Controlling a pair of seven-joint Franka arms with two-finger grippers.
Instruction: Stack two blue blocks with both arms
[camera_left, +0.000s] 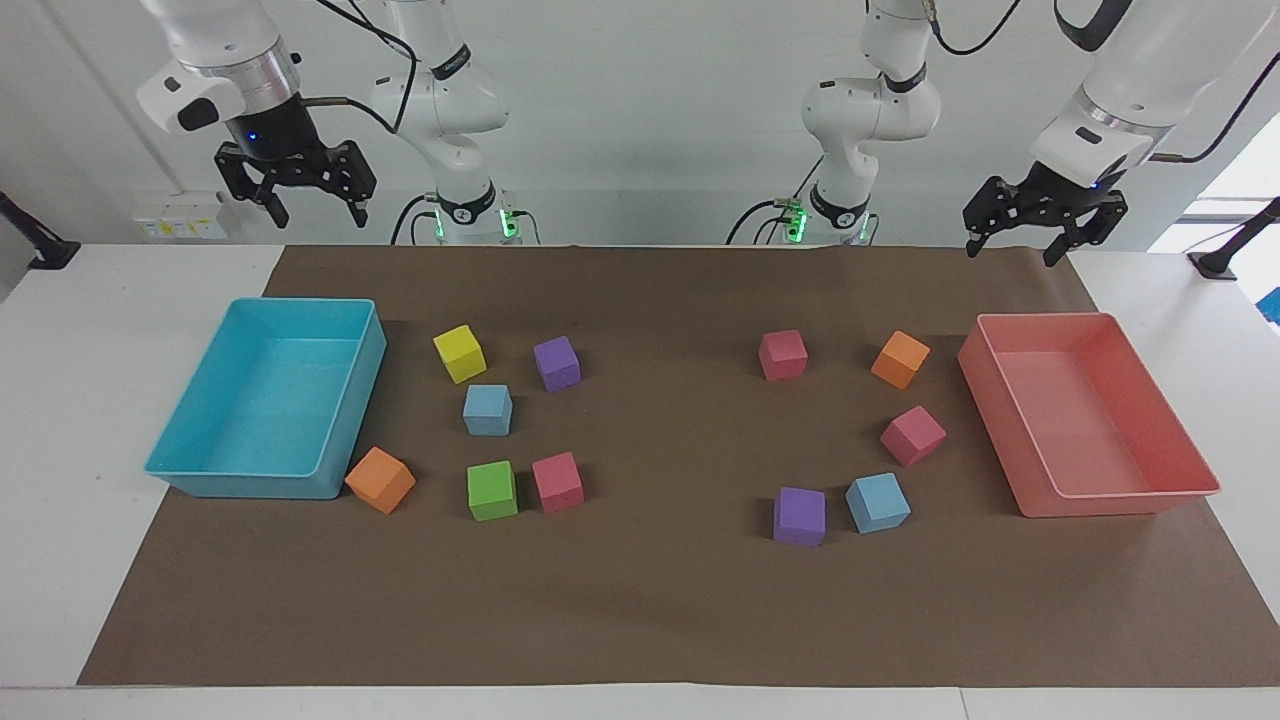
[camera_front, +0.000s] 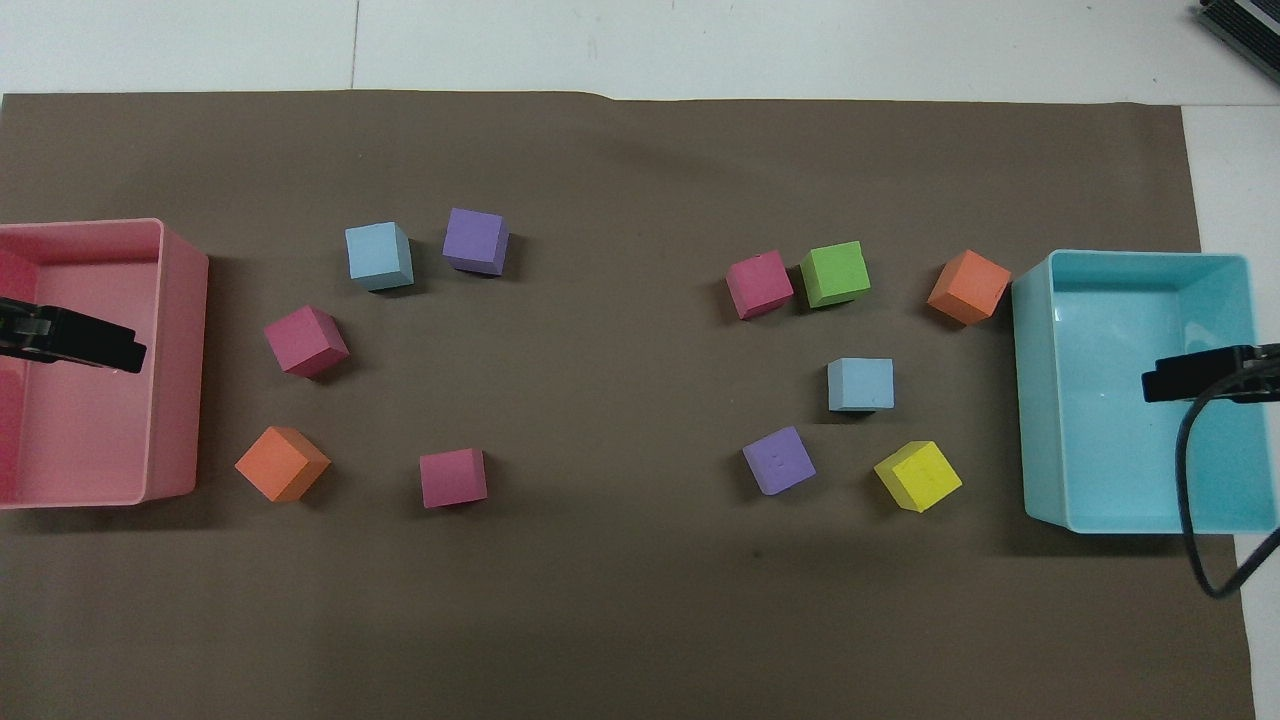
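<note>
Two sky-blue blocks lie apart on the brown mat. One (camera_left: 488, 410) (camera_front: 860, 385) lies among the cubes near the cyan tray, between a yellow cube and a green cube. The other (camera_left: 878, 502) (camera_front: 378, 255) lies beside a purple cube toward the left arm's end. My right gripper (camera_left: 316, 218) (camera_front: 1190, 378) is open and empty, high over the cyan tray. My left gripper (camera_left: 1010, 254) (camera_front: 95, 345) is open and empty, high over the pink tray. Both arms wait.
A cyan tray (camera_left: 200, 480) (camera_front: 1040, 400) stands at the right arm's end and a pink tray (camera_left: 1120, 505) (camera_front: 180, 360) at the left arm's end. Yellow, purple, green, orange and pink-red cubes lie around the blue blocks.
</note>
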